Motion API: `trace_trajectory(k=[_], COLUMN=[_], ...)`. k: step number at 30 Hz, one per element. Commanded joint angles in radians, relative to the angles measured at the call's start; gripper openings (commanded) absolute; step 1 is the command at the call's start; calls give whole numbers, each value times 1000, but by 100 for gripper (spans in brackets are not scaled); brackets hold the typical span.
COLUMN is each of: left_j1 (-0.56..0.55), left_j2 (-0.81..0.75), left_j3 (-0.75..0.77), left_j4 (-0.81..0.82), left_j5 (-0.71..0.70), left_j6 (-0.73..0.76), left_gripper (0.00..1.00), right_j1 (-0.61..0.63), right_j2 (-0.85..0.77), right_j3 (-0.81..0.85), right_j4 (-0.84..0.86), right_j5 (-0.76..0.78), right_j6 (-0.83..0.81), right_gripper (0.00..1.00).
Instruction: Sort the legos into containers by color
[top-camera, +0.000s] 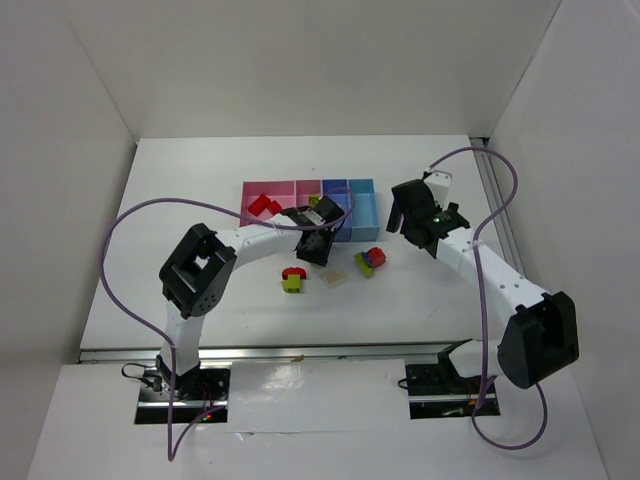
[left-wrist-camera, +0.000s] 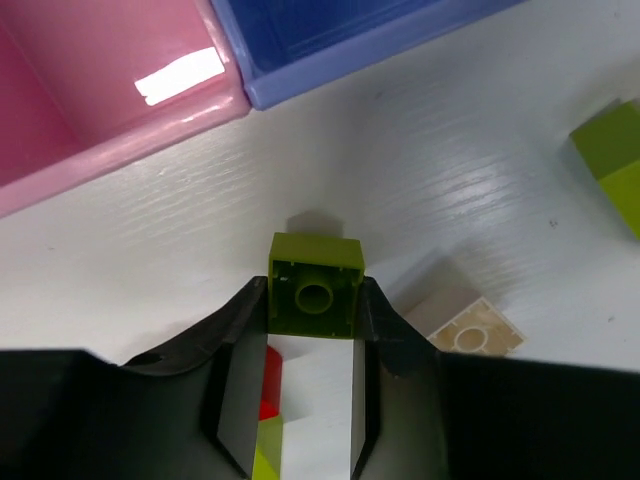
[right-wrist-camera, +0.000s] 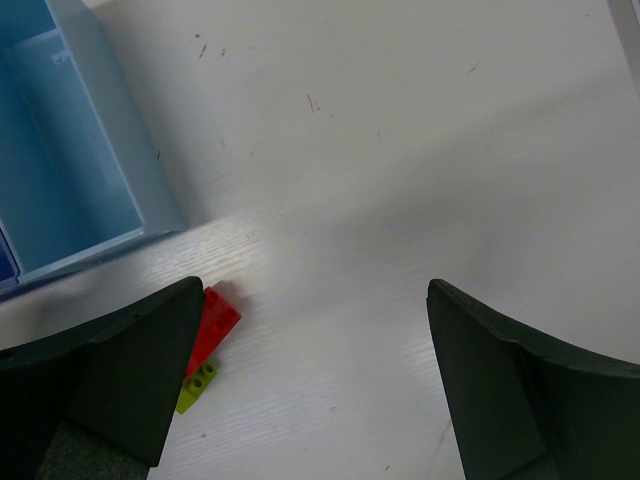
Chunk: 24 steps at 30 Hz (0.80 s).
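- While the left gripper (left-wrist-camera: 312, 305) clamps a lime brick (left-wrist-camera: 316, 262) by two opposite sides, the brick hangs low over the table (left-wrist-camera: 480, 180), just short of the bins.
- Brick: hollow underside faces the wrist camera, studs point away toward the bins. It is near-square, with no clear long axis.
- Pink bin (left-wrist-camera: 130, 150) is ahead-left, periwinkle bin (left-wrist-camera: 350, 50) ahead. The end pink bin holds red bricks (top-camera: 264, 205).
- Judgement: lift over the rim, pick a bin without red, lower inside, then let go. Only the fingertips hold it, so move slowly.
- Right gripper (right-wrist-camera: 310, 380): fingers spread wide, nothing between them, beside the light-blue bin (right-wrist-camera: 110, 150).
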<state>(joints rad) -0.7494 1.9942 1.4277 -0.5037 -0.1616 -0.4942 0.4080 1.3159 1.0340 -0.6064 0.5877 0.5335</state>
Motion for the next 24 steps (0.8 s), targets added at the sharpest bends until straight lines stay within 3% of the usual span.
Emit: trace_trajectory(k=[1,6,10,18,22,23,24], left_j1=[-1,8,76,169,188,188,197], left_j2=[-26,-83,-74,118,213,228,229], left_j3=[82,143,258,563,658,659,659], left_j4=[-42,-64,-104,-176,-213,-213,-213], left_j5=[-55,-110,-79,-78,-84,-84,-84], left_j6=[3,-6,-41,-58,-58,-69,-69], left_gripper=[22,15,9,9,14,18,32], right_j1=[6,6,6,6,6,6,6], right_j2=[0,-9,-18,-18,-18,-27,-27], right_j3=[5,-15,-15,-6,-6,-6,-6], right_j4=[5,14,14,14,4,4,-7], right_j5=[23,32,32,41,41,41,52], right_j6=[6,6,6,6,6,6,6], right_gripper=[99,99,99,99,99,99,99])
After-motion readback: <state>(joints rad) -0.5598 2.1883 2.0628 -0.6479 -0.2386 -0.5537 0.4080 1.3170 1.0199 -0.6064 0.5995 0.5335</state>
